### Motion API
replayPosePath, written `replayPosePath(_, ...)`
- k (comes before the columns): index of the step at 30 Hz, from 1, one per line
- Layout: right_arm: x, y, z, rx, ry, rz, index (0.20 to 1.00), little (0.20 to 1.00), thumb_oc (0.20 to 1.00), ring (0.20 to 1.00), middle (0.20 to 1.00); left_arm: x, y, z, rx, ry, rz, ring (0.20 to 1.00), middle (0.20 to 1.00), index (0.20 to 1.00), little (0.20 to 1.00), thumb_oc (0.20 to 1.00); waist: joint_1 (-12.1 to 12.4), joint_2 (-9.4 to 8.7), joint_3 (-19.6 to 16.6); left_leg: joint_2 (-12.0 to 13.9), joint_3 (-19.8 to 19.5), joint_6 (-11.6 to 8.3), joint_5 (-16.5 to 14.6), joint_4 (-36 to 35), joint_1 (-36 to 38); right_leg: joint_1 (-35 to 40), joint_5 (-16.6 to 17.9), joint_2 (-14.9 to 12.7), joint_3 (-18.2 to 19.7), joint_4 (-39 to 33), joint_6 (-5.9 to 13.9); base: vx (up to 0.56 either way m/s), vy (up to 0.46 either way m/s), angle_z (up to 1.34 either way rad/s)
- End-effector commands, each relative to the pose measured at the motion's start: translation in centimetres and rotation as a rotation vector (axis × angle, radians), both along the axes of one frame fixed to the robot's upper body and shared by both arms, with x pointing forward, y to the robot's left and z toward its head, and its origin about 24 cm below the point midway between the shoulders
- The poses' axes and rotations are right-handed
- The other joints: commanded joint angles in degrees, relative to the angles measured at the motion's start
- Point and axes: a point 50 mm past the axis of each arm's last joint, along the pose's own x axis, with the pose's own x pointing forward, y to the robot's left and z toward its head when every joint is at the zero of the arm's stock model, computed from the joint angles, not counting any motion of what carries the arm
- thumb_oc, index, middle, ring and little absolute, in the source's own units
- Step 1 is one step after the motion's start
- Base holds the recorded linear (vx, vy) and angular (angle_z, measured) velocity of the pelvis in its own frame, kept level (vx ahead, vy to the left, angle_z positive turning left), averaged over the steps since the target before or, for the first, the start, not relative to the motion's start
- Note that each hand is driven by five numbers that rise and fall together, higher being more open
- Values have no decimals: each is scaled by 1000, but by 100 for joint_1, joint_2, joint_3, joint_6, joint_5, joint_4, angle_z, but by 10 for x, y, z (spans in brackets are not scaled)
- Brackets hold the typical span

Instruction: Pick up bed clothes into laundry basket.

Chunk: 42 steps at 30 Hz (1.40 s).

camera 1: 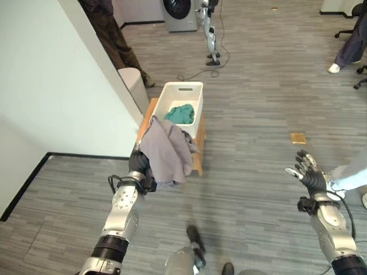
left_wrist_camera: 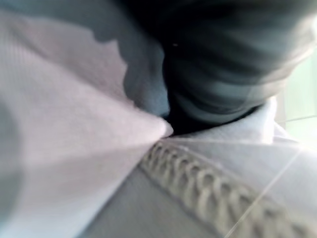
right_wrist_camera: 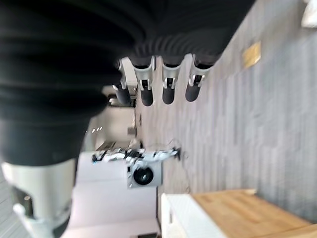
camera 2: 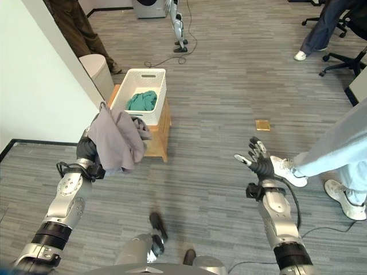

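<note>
White slotted plastic laundry basket (camera 1: 192,91) sits on low wooden stand (camera 1: 198,153), 1 teal crumpled cloth (camera 1: 180,113) inside. 1 grey fabric garment (camera 1: 166,150) hangs off left hand (camera 1: 139,166), short of basket; fingers buried in cloth, can't tell grip. Rt hand (camera 1: 308,171) idle, fingers splayed, empty. Best: lift higher, carry fwd over rim, release w/ cloth centred so nothing snags edge.

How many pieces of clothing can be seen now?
2: a grey garment draped over the left hand, and a green one inside the white basket. More may lie hidden beneath.
</note>
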Motion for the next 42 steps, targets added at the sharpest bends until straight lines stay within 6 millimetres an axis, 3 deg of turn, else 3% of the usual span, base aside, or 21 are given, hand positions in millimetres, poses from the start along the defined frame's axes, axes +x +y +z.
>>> replayPosePath(1,10,7,32,-43,-144,61,1000,1000,1000,1000,1000,6,7,39,39,-177,18,200,200,200,200,200,217,-251,-161,-73,-69,92,-613,42,165,-258,759,-1421,396,2429,1005,198,83,5)
replayPosePath(2,10,13,30,-48,-138,76,1000,1000,1000,1000,1000,5,9,38,37,-172,27,200,200,200,200,200,163,-164,-68,-46,-39,265,-692,29,352,-843,1348,-1413,582,3200,1009,203,52,9)
replayPosePath(5,8,14,28,-41,-131,79,1000,1000,1000,1000,1000,6,7,41,48,-182,23,200,200,200,200,200,56,-43,48,-20,-197,254,-761,-25,540,-1450,1082,-1397,811,3300,866,163,12,42)
replayPosePath(8,1,8,23,-35,-108,59,1000,1000,1000,1000,1000,11,1,52,69,-221,-11,200,200,200,200,200,-120,58,169,10,-527,125,-913,7,758,-1822,795,-1625,856,2487,703,222,-131,63)
replayPosePath(9,-7,-1,18,-30,-88,33,1000,1000,1000,1000,1000,16,-5,58,87,-243,-38,200,200,200,200,200,-311,40,174,-33,-804,36,-1062,67,823,-1777,842,-1461,1277,1279,735,319,-213,76)
replayPosePath(10,-11,-4,16,-27,-83,21,1000,1000,1000,1000,1000,19,-9,63,101,-260,-54,200,200,200,200,200,-444,11,182,-90,-965,-1,-1144,70,875,-1789,904,-1394,1674,794,803,333,-237,85)
replayPosePath(11,-15,-6,15,-26,-75,20,1000,1000,1000,1000,1000,24,-14,70,121,-283,-77,200,200,200,200,200,-553,6,147,-107,-1098,-51,-1195,32,905,-1869,1082,-1396,2063,393,878,185,-107,82)
replayPosePath(12,-15,-7,15,-26,-76,18,1000,1000,1000,1000,1000,24,-15,71,121,-284,-79,200,200,200,200,200,-552,9,146,-112,-1108,-46,-1206,32,908,-1834,1101,-1406,2049,338,889,256,-142,129)
replayPosePath(13,-22,-9,13,-27,-66,23,1000,1000,1000,1000,1000,30,-22,80,145,-315,-108,200,200,200,200,200,-745,-19,58,-158,-1344,-80,-1333,14,1041,-1950,1316,-1379,2516,34,1050,256,-137,129)
replayPosePath(14,-24,-10,12,-34,-62,35,1000,1000,1000,1000,1000,33,-25,84,166,-330,-119,200,200,200,200,200,-815,-57,23,-177,-1422,-99,-1415,51,1105,-1961,1337,-1353,2605,11,1103,250,-143,118)
replayPosePath(18,-27,-7,6,-35,-28,66,1000,1000,1000,1000,1000,42,-33,90,185,-329,-146,200,200,200,200,200,-843,-96,-172,-235,-1502,-133,-1434,-9,1270,-1692,1571,-1507,2393,-63,1160,205,-131,80)
replayPosePath(21,-27,-4,8,-56,-5,150,1000,1000,1000,1000,1000,72,-33,125,362,-367,-101,200,200,200,200,200,-992,34,-379,-77,-1529,-299,-1235,-270,1307,-1391,1586,-1388,2108,-549,1121,132,-137,15)
replayPosePath(22,-27,-4,8,-55,-6,149,1000,1000,1000,1000,1000,72,-34,125,363,-369,-102,200,200,200,200,200,-992,32,-371,-75,-1538,-301,-1230,-277,1309,-1383,1591,-1388,2097,-560,1119,42,-80,16)
replayPosePath(27,-30,4,5,-44,21,232,1000,1000,1000,1000,1000,107,-21,158,517,-304,17,200,200,200,200,200,-1285,80,-395,101,-1428,-434,-1048,-503,1284,-1455,1582,-1207,2075,-654,1064,40,-72,-1)
replayPosePath(28,-32,7,4,-43,34,254,1000,1000,1000,1000,1000,115,-8,168,534,-274,78,200,200,200,200,200,-1409,84,-382,155,-1334,-474,-1044,-518,1268,-1547,1606,-1139,2127,-654,1065,19,-45,-18)
replayPosePath(36,-32,17,0,-15,51,308,1000,1000,1000,1000,1000,119,35,216,477,-257,262,200,200,200,200,200,-1817,-37,-129,365,-813,-598,-982,-518,858,-2337,1846,-840,2600,-654,1087,-53,-16,-45)
replayPosePath(42,-31,22,3,-6,32,325,1000,1000,1000,1000,1000,113,51,246,517,-291,347,200,200,200,200,200,-1999,-251,61,479,-612,-674,-879,-518,446,-2894,2009,-713,2780,-654,1081,-42,-32,-36)
